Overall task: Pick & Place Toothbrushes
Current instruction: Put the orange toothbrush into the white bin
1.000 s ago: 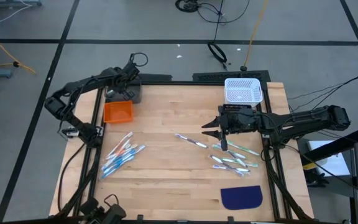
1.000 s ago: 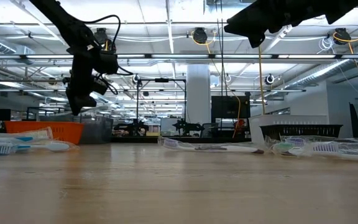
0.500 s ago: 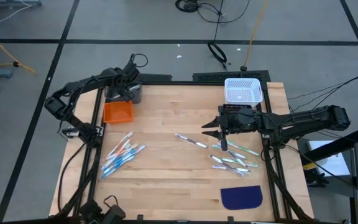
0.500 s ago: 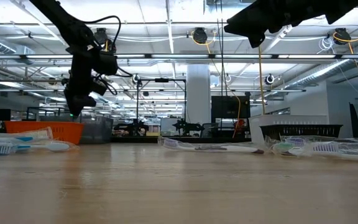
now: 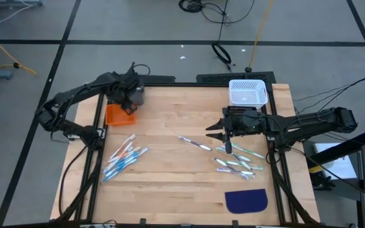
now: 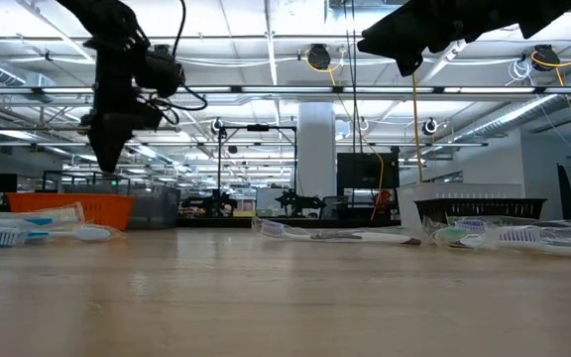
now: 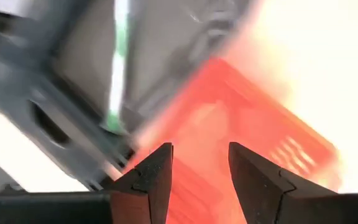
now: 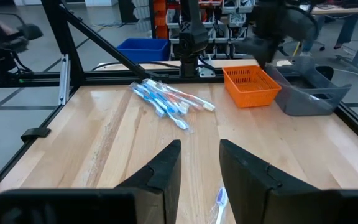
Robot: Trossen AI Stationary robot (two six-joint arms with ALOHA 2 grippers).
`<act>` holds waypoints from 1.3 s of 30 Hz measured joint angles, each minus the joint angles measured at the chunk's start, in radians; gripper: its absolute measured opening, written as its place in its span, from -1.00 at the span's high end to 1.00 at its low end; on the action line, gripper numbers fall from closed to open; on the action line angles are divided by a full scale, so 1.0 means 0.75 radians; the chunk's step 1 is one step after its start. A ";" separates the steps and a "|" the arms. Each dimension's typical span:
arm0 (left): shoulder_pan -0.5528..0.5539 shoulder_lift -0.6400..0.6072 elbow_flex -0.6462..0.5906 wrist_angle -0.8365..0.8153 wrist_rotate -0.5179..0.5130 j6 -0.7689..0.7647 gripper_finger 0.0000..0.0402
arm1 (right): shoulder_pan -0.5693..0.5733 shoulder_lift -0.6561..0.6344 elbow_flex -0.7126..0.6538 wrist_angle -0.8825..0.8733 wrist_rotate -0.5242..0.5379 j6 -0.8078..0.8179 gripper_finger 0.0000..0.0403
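Note:
Toothbrushes lie flat on the wooden table in two loose groups: a blue and pink group [image 5: 124, 158] at the left, a pale green group [image 5: 236, 163] at the right, and a single one [image 5: 195, 142] between them. My left gripper [image 5: 128, 105] hangs open, pointing down, over the edge between the orange bin [image 5: 118, 114] and the grey bin [image 5: 132, 95]. Nothing is between its fingers [image 7: 199, 152]. A pale green streak [image 7: 120, 62] shows inside the grey bin, too blurred to name. My right gripper [image 5: 211, 133] stays open and level above the right group.
A white basket [image 5: 248, 92] stands at the far right. A dark blue half-round mat [image 5: 246, 201] lies near the front right. Black frame rails run along the table's left and right sides. Bare wood lies in the table's middle and front left.
My left gripper has risen a little and shifted from over the grey bin toward the orange bin, tipping to point more steeply down. Its elbow has swung out toward the table's left. The right arm and the toothbrushes on the table have kept still.

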 joint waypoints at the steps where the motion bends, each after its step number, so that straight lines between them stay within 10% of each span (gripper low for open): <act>1: -0.025 -0.016 0.000 -0.040 0.010 -0.026 0.21 | 0.000 0.000 0.000 0.000 0.000 0.000 0.50; 24: -0.916 -0.076 -0.322 -0.120 0.283 -0.867 0.21 | 0.000 0.000 0.000 -0.046 -0.001 -0.016 0.50; 39: -1.081 -0.076 -0.536 0.127 0.269 -1.130 0.21 | 0.000 0.000 0.000 -0.046 -0.001 -0.022 0.50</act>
